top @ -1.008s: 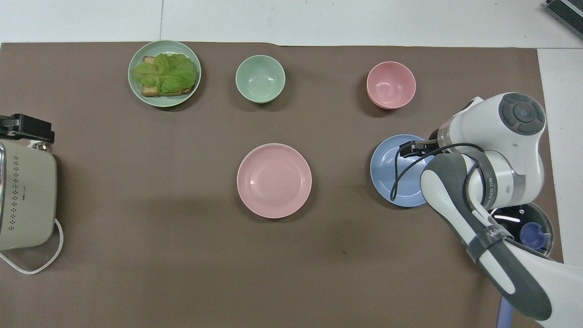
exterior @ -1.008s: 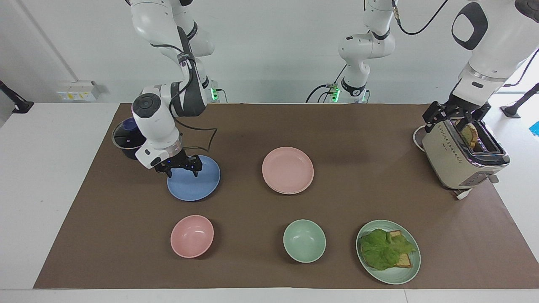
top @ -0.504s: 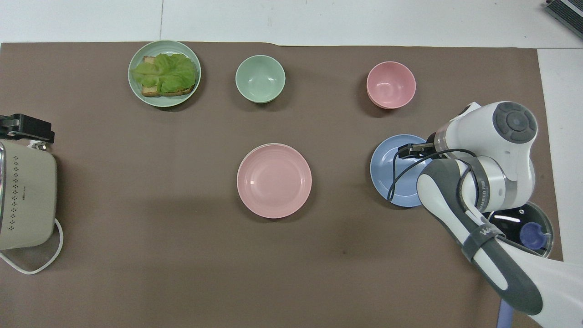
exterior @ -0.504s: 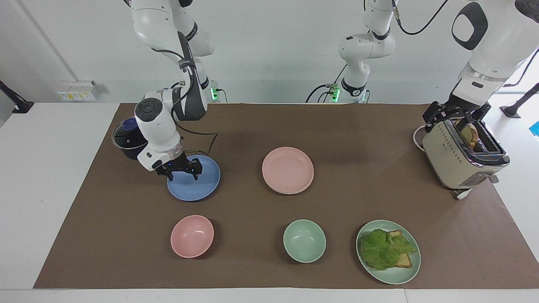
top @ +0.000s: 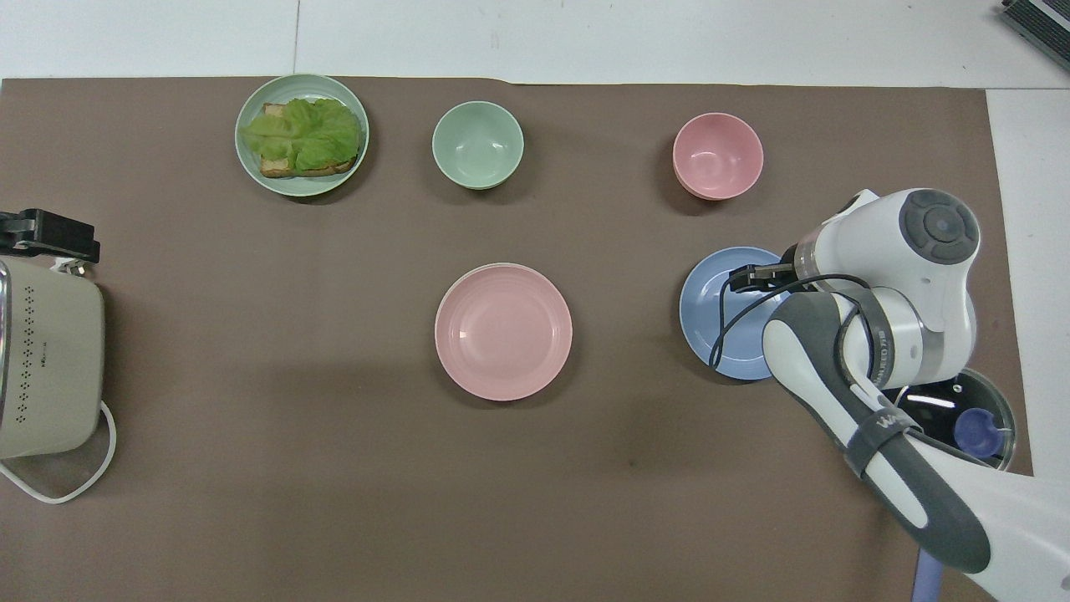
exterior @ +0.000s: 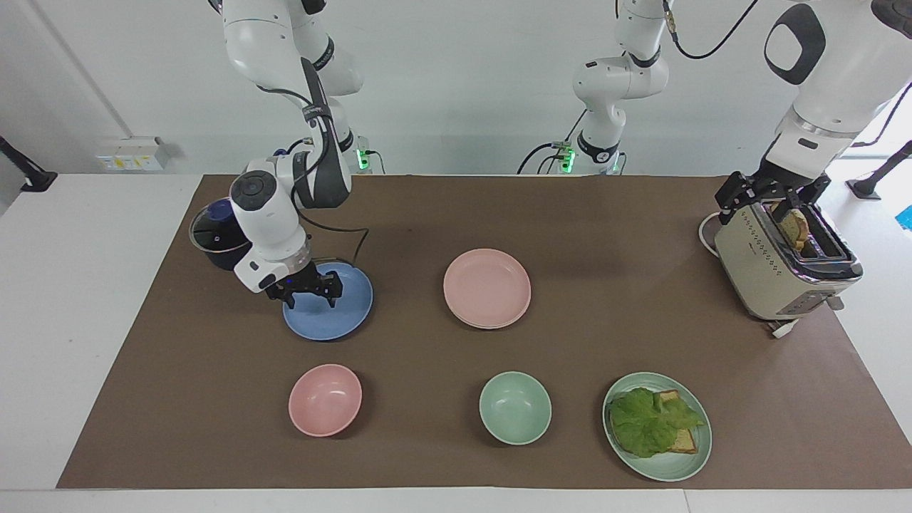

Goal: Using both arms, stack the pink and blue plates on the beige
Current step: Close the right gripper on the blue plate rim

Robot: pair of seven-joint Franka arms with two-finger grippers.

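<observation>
Straddling the blue plate [exterior: 329, 303] rim beneath it, the open right hand [exterior: 308, 291] risks slipping off if it closes too shallowly.

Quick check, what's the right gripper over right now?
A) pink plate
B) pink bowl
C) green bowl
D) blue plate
D: the right gripper sits low over the blue plate, at its rim toward the right arm's end of the table, while the pink plate lies alone mid-table.
</observation>
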